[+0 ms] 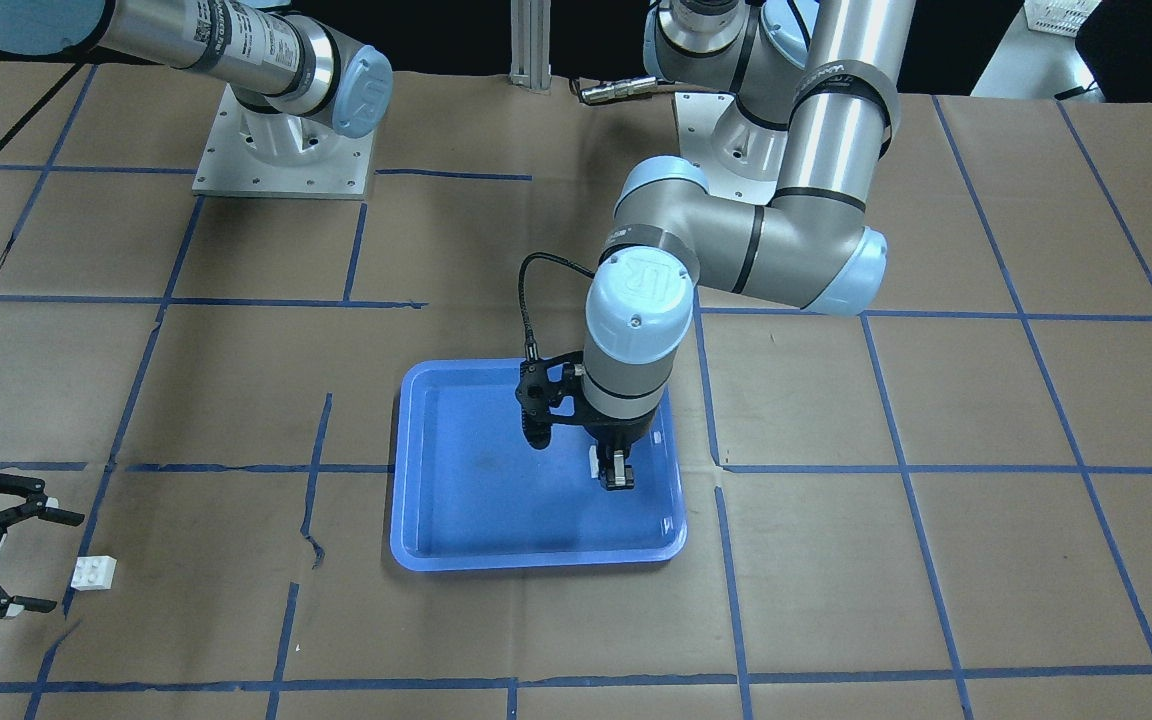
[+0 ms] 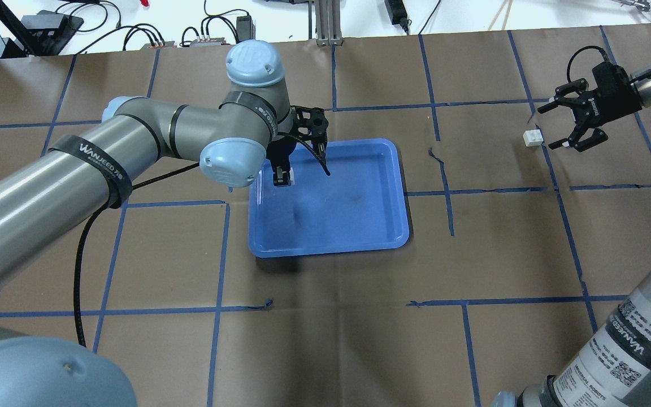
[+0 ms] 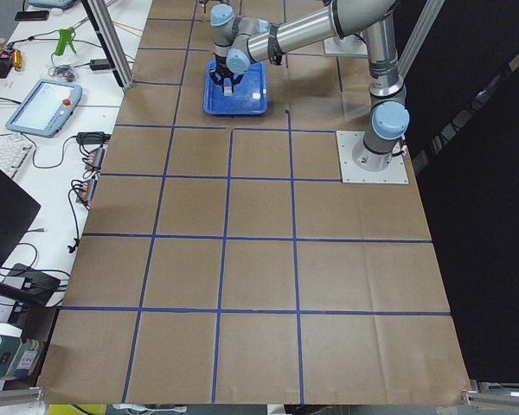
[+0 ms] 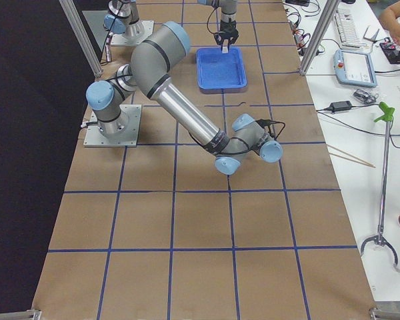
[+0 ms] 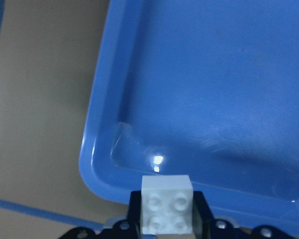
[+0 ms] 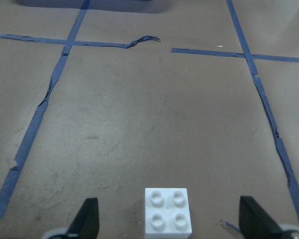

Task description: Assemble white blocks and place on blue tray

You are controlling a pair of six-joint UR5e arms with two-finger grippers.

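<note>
Left pincer: I am pinching the held block (image 5: 167,204) in my left pincer (image 1: 616,478), fingers pressing on two opposite side faces and the four studs facing the wrist camera.
Held block's place: I am hanging it over the blue tray (image 2: 354,215), just inside the rim that faces the desk's left end. It is not touching the tray floor.
Right pincer: I am keeping my right pincer (image 2: 551,124) spread wide and low, with nothing between its fingers (image 6: 87,221) yet.
Loose block's place: the loose block (image 6: 168,210) is lying studs-up on the brown paper (image 2: 331,339), toward the desk's right end and far edge. It is well apart from the tray and just ahead of my spread fingers without touching them.
Tray's place: it is sitting flat near the middle of the desk.
Handling: I am judging both blocks to be light, stiff and smooth-sided, so they are likely to skid or twist under an uneven squeeze.
Where to grip: I am aiming for the two flat opposite sides, low enough to leave the studs free for mating.
</note>
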